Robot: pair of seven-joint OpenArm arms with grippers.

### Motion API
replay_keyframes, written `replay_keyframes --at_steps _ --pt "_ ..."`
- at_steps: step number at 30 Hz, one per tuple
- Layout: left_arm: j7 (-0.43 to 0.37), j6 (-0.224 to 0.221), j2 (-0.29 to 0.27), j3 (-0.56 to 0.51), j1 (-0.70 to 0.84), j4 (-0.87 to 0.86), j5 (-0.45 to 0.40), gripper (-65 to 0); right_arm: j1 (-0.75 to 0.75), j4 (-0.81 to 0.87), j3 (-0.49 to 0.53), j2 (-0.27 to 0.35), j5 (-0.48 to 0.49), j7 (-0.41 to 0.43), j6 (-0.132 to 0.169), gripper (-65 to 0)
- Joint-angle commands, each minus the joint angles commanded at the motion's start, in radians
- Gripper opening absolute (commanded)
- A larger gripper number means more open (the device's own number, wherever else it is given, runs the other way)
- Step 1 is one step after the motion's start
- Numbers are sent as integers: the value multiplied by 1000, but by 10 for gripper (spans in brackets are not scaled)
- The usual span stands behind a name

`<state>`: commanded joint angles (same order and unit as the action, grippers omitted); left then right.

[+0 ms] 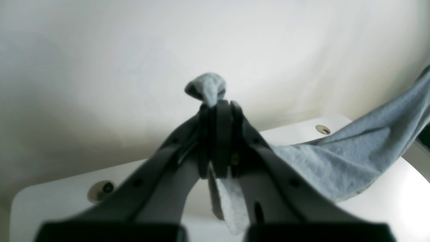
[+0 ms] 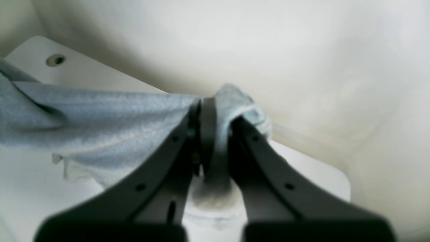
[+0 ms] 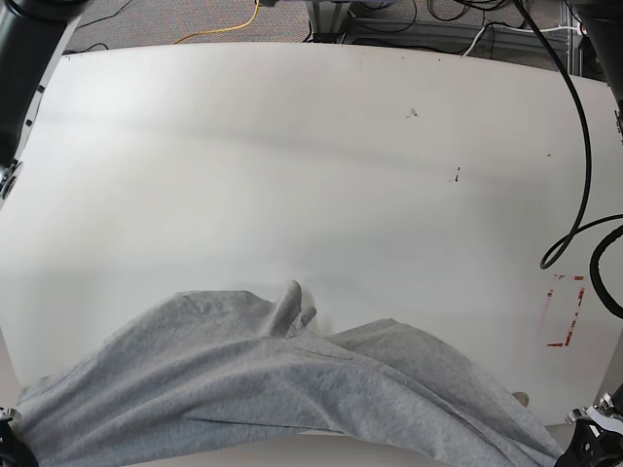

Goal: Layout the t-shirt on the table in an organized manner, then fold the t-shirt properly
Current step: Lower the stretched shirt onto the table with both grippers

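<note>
Grey cotton fills the near edge of the table [image 3: 292,156]: the t-shirt [image 3: 282,389] lies stretched across the front of the white top in the base view, bunched into long diagonal folds, with a small peak of cloth sticking up near its middle. Its two ends run off toward the bottom corners of that view, where the arms hold it. At the left wrist, the left gripper [image 1: 217,111] is clamped tight on a pinch of the fabric; a little knot of grey pokes out above the closed fingers [image 1: 235,134], a narrow strip hangs down between them, and the rest of the shirt sweeps away to the right over the table, just in front of a round grommet hole [image 1: 323,129]. A second grommet hole [image 1: 102,190] shows at the lower left of that view. At the right wrist, the right gripper [image 2: 210,117] is likewise closed on the shirt, with a wad of cloth bulging over the right finger and a broad sheet pulled off to the left, its hem hanging loose above the tabletop. Out to the right of the table a red dashed rectangle mark [image 3: 565,311] sits near the edge, with a black cable [image 3: 584,165] looping over it, and a few dark specks dot the bare surface beyond the shirt.
</note>
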<state>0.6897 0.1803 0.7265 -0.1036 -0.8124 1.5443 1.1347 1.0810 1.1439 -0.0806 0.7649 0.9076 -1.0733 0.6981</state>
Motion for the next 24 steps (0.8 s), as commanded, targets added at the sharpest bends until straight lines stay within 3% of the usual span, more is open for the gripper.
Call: replay_keyframes --at_steps 7,14,19,24 --pt "-5 0 -5 57 144 -25 -11 -647 -221 5 -91 -54 -3 52 0 -648" --pt "-5 2 -40 98 278 -29 -115 -647 -422 -6 -92 -106 -6 204 0 -648" --pt "-5 87 -86 150 374 -40 -247 -650 -496 -80 -89 -163 -9 302 0 -644" --pt "0 146 -137 238 443 -66 -387 -650 -499 -172 -71 -230 -121 361 0 -564"
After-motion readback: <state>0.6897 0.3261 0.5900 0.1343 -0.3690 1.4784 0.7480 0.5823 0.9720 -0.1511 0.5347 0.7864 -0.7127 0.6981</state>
